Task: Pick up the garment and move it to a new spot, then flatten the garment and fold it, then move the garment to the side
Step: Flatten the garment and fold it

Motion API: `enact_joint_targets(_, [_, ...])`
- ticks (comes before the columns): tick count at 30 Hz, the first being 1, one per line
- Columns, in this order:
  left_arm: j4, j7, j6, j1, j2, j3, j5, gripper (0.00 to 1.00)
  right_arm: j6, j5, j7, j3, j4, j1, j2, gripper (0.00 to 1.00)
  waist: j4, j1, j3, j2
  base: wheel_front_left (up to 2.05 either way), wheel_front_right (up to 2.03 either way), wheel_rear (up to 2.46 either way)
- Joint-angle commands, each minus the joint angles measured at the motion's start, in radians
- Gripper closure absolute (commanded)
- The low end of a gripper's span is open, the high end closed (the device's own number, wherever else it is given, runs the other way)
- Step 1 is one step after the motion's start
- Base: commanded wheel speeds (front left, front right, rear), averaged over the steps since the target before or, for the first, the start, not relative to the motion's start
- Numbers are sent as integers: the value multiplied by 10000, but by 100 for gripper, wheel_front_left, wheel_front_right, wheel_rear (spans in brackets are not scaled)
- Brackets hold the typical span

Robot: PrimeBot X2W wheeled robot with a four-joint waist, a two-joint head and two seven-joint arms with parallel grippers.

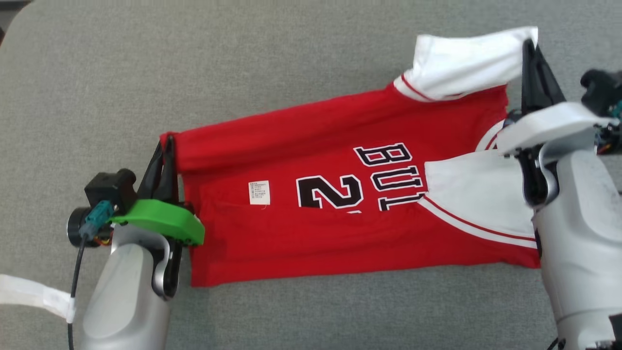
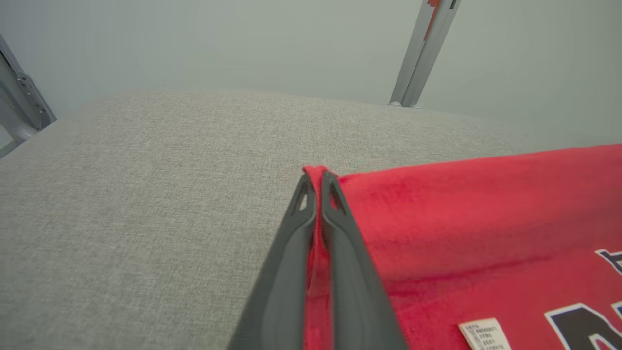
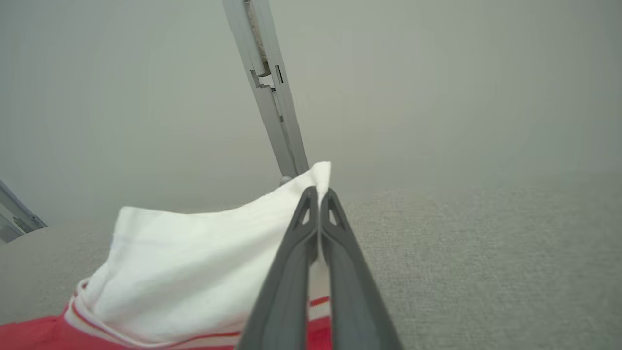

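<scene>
**A:** Where's the garment (image 1: 316, 146)?

**B:** It's spread across the grey counter (image 1: 291, 48). It's red with white sleeves, and the hem points to the robot's left.

**A:** And the tools?

**B:** The left tool (image 1: 166, 143) is clenched on the far hem corner, with red cloth pinched between its fingers. The right tool (image 1: 528, 48) is clenched on the far sleeve's tip, holding it up.

**A:** Anything hard to make out?

**B:** The folded-over near side lies over the lettering and cuts it short. A second digit barely shows. The label (image 1: 259, 192) print is too small to read. The right forearm (image 1: 578, 233) hides the shoulder end.
</scene>
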Motion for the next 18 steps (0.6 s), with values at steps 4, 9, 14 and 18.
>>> enact_joint_targets(4, [82, -1, -1, 744, 90, 308, 192, 100, -19, 746, -37, 217, -626, 1804, 102, 100, -637, 0, -840, 0, 0, 0, 0])
enact_joint_targets(9, [117, -1, -1, 1427, -16, 642, 389, 100, -19, 1347, -38, 337, -1021, 3316, 220, 100, -794, 0, -1100, 0, 0, 0, 0])
enact_joint_targets(14, [212, -1, -1, 1993, -162, 890, 531, 0, -19, 1599, -38, 511, -673, 3991, 249, 36, -800, 0, -1156, 0, 0, 0, 0])
enact_joint_targets(18, [-101, -1, 57, 2729, -304, 1206, 612, 0, -19, 1746, -39, 375, -769, 4501, 155, 0, -715, 0, -1313, 0, 0, 0, 0])
